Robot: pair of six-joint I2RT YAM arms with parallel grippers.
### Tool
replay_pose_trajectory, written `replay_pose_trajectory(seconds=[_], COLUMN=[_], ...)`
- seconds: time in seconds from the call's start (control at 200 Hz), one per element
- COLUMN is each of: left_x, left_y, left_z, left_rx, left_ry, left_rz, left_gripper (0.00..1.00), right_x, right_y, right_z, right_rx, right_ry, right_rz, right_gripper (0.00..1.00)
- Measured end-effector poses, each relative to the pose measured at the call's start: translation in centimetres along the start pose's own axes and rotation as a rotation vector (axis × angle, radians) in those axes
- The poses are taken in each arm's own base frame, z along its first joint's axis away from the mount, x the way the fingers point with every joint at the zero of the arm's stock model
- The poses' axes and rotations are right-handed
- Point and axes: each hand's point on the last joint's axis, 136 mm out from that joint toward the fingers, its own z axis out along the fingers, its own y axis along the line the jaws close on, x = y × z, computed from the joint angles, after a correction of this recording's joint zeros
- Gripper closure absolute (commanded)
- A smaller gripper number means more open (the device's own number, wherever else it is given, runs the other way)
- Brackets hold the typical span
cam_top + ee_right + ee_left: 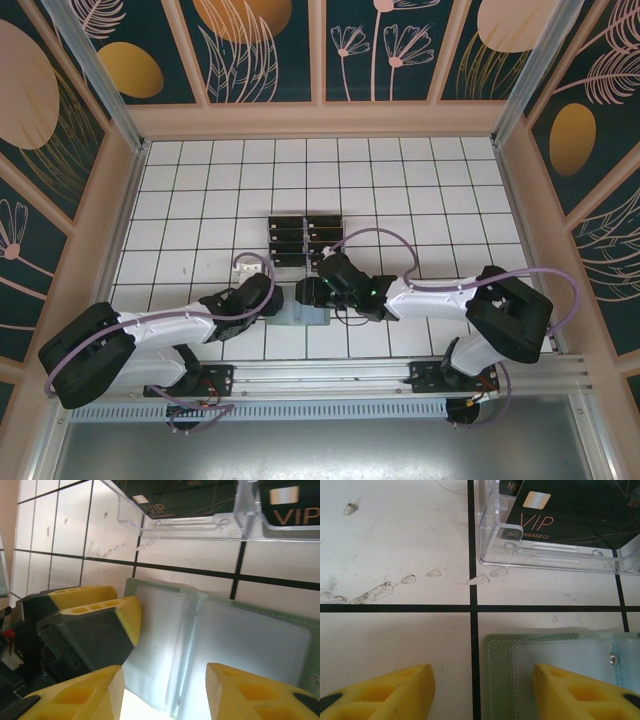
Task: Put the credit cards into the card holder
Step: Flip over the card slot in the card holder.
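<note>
Looking down from the top camera: the holder lies open and flat on the table, near its front edge. The left gripper is at the holder's left edge and the right gripper is over its far side. The cards stand in a clear rack just beyond the holder. No card is seen in the holder. How the jaws stand cannot be read from this height.

Left wrist camera: the left gripper has its fingers well apart. One is over bare tile, the other over the holder's left flap. The flap's edge lies between them and nothing is clamped. This view adds the pale inner pocket, a metal snap, and gold "VIP" lettering on a card in the rack.

Right wrist camera: the right gripper hangs above the holder, fingers apart with the centre fold between them. Nothing is held. This view adds the left gripper at the holder's left edge, one fingertip overlapping the flap. Contact there cannot be confirmed.
</note>
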Motion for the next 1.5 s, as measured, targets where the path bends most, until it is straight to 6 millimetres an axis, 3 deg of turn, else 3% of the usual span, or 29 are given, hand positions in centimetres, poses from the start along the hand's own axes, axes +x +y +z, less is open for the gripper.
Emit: replay_pose_trajectory(seconds=[0.24,0.55,0.876,1.496], left_x=[0.0,0.0,0.0,0.0], left_y=[0.0,0.0,0.0,-0.2], left_z=[0.0,0.0,0.1,-0.3], left_rx=[0.0,0.0,-0.001,0.044], left_ry=[0.0,0.0,-0.004,-0.022], left_rz=[0.0,0.0,-0.001,-0.018], left_gripper=[0.45,0.45,0.45,0.44], right_x=[0.7,1.9,1.6,1.4], right_y=[-2.2,-4.1,-2.1,1.0], right_z=[0.0,1.6,3.3,3.8], right_rx=[0.094,0.157,0.092,-0.053], right_ry=[0.017,0.062,0.064,0.071], right_rz=[-0.002,-0.017,-0.025,0.002], right_gripper=[0.53,0.53,0.53,0.53])
